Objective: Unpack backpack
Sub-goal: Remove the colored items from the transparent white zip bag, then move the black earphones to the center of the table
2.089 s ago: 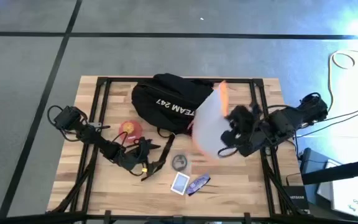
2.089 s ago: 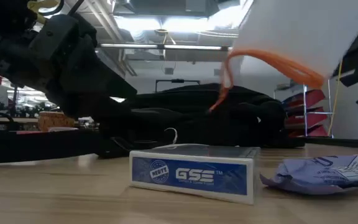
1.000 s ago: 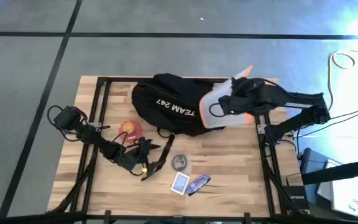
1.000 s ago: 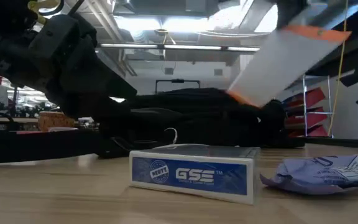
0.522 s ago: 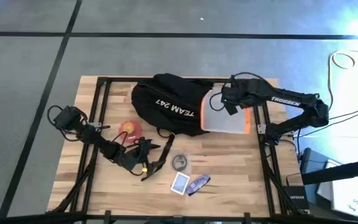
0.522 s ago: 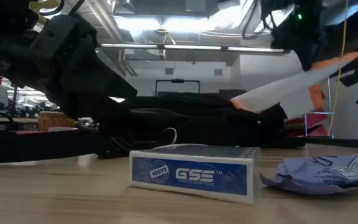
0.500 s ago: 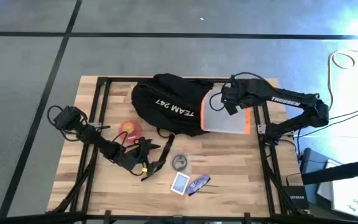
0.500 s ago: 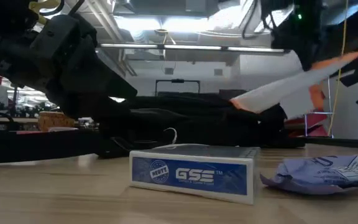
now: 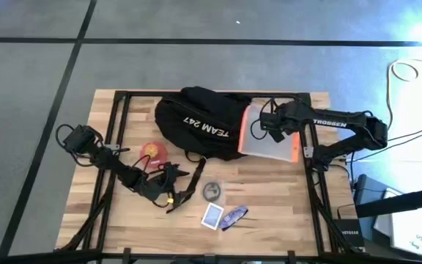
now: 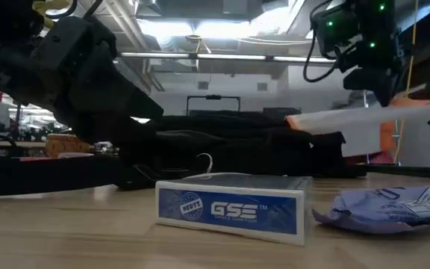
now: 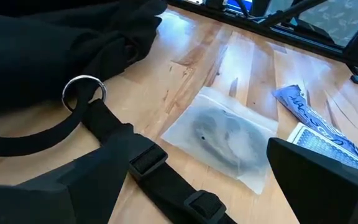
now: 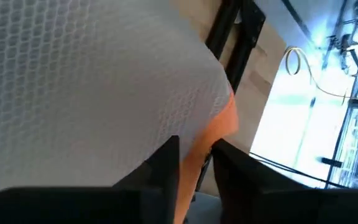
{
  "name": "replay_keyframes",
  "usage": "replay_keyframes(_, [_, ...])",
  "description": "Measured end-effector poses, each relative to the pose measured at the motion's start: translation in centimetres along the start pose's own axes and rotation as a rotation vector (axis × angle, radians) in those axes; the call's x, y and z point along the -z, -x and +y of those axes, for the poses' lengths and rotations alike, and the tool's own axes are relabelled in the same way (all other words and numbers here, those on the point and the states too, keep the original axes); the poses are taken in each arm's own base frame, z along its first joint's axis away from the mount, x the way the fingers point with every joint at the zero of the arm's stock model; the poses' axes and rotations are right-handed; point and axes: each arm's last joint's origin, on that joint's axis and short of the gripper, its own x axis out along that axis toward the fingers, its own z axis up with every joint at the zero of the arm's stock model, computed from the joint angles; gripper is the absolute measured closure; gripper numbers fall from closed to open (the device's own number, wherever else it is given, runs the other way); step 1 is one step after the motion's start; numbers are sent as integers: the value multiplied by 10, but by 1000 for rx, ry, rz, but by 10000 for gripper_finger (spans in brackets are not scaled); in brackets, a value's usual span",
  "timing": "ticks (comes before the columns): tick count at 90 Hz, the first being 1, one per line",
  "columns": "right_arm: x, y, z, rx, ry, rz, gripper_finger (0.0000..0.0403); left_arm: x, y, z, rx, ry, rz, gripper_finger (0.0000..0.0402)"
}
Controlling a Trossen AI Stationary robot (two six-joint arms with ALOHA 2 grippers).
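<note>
The black backpack point(image 9: 200, 121) with white "TEAM 247" lettering lies on its side at the far middle of the table. Just right of it, my right gripper point(image 9: 264, 127) is shut on a white mesh pouch point(image 9: 271, 141) with orange trim, also seen in the low view point(image 10: 364, 119). Near the front left, my left gripper point(image 9: 180, 183) stands open and low over the table. A black backpack strap point(image 11: 142, 162) with a buckle and a metal ring point(image 11: 84, 90) runs between its fingers. My right gripper point(image 12: 194, 144) pinches the pouch at its orange-trimmed edge point(image 12: 219, 127) between its two fingers. It comes at the pouch from the table's right side. The pouch sits about level above the table. Its left end point(image 10: 298, 119) is at the backpack; I cannot tell whether it rests there.
On the wood in front of the backpack lie a red round item point(image 9: 152, 150), a clear bag with something grey point(image 11: 225, 134), a blue GSE card box point(image 10: 230, 205) and a crumpled blue wrapper point(image 10: 390, 205). Black frame rails point(image 9: 310, 191) run along the table's sides.
My right gripper has gone down beside the backpack with the pouch. The pouch stood steeply tilted and high a few seconds ago. It has swung down flat and now lies about level, with its left end at the backpack.
</note>
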Motion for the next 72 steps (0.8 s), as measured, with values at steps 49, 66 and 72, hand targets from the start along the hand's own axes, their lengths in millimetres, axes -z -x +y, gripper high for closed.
replay_keyframes(49, [-5,60,5,-200,13,-280,93,0,-1,2,-14,-8,8,38])
replay_keyframes(66, [16,102,69,-675,165,-556,106,1,-2,4,-21,-9,12,38])
replay_keyframes(72, [31,115,96,-786,245,-653,117,1,-2,3,-21,-8,12,38])
